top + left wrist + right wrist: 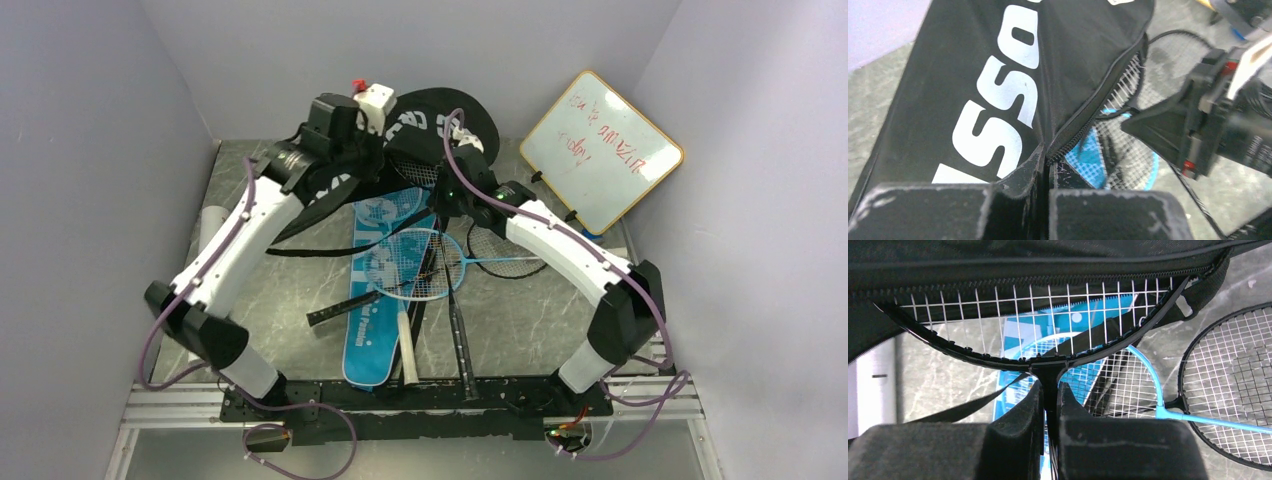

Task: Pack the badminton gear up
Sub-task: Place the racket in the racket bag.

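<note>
My left gripper (1045,165) is shut on the zipper edge of the black bag (998,75) and holds its mouth lifted at the back of the table (340,150). My right gripper (1049,390) is shut on the throat of a black-framed racket (1038,360), whose head sits partly inside the bag's opening (425,170). The blue bag (375,300) lies flat in the middle. A light-blue racket (415,262) and another black racket (505,250) lie across it. No shuttlecocks show.
A long white tube (212,228) lies along the left wall. The orange-rimmed whiteboard (602,150) leans at the back right. A loose black strap (310,252) trails from the black bag over the table.
</note>
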You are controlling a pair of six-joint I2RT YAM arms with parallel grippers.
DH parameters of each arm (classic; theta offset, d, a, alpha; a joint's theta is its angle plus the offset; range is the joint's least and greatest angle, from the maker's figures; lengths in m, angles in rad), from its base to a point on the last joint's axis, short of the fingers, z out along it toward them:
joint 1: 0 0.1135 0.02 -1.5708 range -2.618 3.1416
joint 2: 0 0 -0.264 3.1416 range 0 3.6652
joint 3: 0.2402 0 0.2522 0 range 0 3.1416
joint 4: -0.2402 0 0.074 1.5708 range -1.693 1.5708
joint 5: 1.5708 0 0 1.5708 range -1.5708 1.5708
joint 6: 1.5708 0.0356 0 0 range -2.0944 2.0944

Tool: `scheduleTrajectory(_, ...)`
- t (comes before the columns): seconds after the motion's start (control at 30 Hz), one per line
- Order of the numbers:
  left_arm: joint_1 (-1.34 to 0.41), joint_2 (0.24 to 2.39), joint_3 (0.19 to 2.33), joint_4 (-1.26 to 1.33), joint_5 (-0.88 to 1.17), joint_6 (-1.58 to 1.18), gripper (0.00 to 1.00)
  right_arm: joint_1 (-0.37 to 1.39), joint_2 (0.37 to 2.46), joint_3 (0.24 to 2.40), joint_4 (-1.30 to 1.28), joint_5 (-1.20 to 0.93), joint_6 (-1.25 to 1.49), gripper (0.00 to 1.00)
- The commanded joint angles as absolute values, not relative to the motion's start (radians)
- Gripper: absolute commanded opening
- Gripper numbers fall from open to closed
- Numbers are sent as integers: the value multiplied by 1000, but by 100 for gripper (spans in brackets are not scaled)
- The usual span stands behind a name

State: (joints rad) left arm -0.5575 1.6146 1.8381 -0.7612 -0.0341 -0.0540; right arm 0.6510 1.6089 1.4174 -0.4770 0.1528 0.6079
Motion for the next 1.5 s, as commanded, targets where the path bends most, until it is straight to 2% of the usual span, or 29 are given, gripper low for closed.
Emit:
scheduleTrajectory(0.0, -554, 1485, 1763, -805, 156, -252, 5, 632, 1536, 1453, -533, 223, 650, 0)
scheduleTrajectory(0.1, -553, 1431, 1639, -753, 315, -315, 5, 633, 1508, 1438, -547, 218, 667, 0)
scheduleTrajectory(0.2, -554, 1379, 1546, -718, 385, -372, 5, 633, 1471, 1413, -546, 234, 689, 0)
scheduleTrajectory(0.37, -554, 1284, 1366, -547, 588, -541, 5, 632, 1432, 1370, -516, 288, 726, 0)
scheduleTrajectory(0.5, -556, 1239, 1316, -428, 711, -666, 5, 633, 1438, 1384, -495, 284, 723, 0)
scheduleTrajectory(0.7, -561, 1182, 1310, -412, 719, -733, 5, 632, 1471, 1431, -532, 282, 662, 0)
scheduleTrajectory(0.93, -619, 1141, 998, -223, 714, -834, 5, 650, 1434, 1201, -392, 167, 868, 0)
scheduleTrajectory(1.0, -628, 1158, 963, -224, 700, -804, 5, 691, 1428, 1176, -374, 194, 917, 0)
scheduleTrajectory(1.2, -627, 1235, 1043, -316, 690, -704, 5, 837, 1491, 1217, -487, 349, 1134, 0)
scheduleTrajectory(1.33, -626, 1266, 1081, -301, 713, -710, 5, 853, 1467, 1127, -406, 363, 1296, 0)
scheduleTrajectory(1.47, -625, 1261, 1081, -288, 743, -728, 5, 831, 1444, 1093, -369, 444, 1329, 0)
